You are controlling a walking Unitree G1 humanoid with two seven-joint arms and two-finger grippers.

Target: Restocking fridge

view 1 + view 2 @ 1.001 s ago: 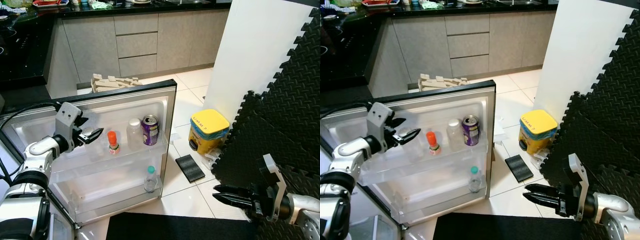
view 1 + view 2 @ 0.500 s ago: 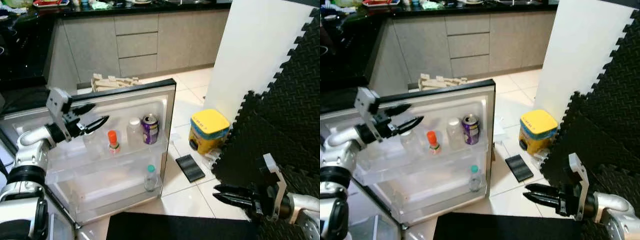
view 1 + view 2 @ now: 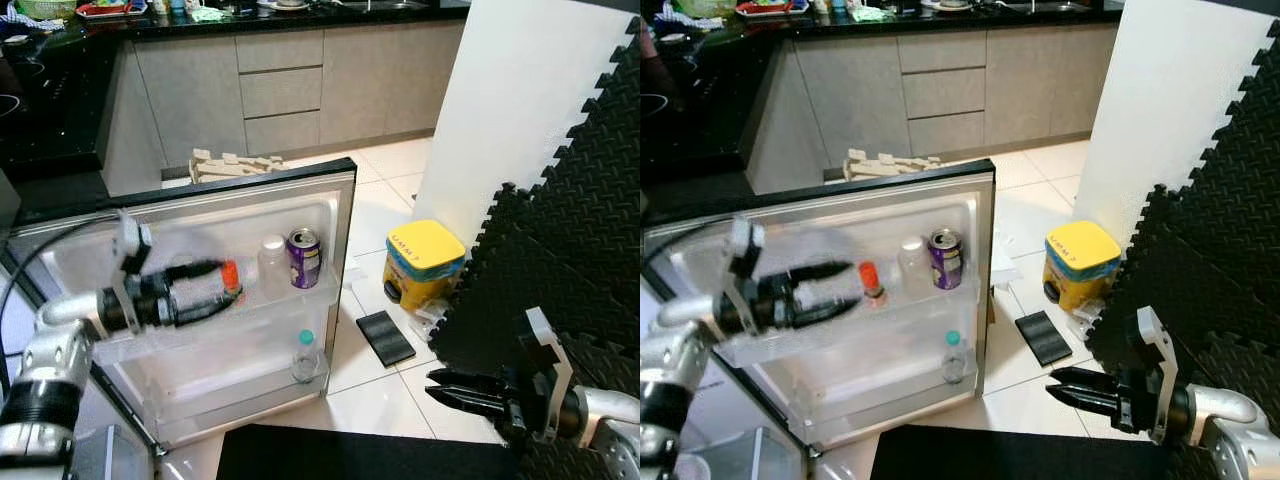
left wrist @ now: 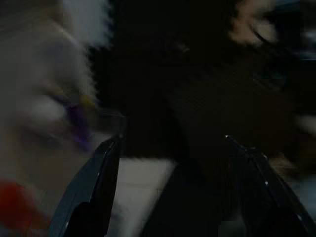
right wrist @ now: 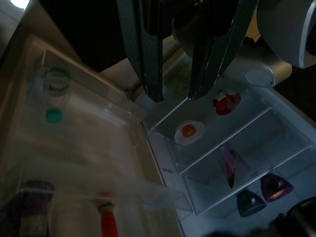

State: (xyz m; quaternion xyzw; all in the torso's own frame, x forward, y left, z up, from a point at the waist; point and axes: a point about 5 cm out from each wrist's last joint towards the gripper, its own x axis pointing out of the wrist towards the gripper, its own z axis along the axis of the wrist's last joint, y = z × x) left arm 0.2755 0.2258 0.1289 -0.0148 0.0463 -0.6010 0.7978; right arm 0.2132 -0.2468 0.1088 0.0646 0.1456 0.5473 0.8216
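Open fridge door [image 3: 345, 215], both arms out.
Left gripper [image 3: 205, 288], jaws apart, reaches the door shelf beside the orange-capped bottle [image 3: 231, 276]; right gripper [image 3: 455, 387] hovers over floor, jaws narrowly apart.

Blurred: my left gripper [image 3: 205, 289], smeared at left centre in the head view before the fridge door [image 3: 345, 230]; the orange-capped bottle [image 3: 231, 274] beside it is part hidden. The left wrist view is dark and streaked. Cut off: my right arm [image 3: 610, 415] at the lower right corner; the counter [image 3: 200, 15] along the top edge.
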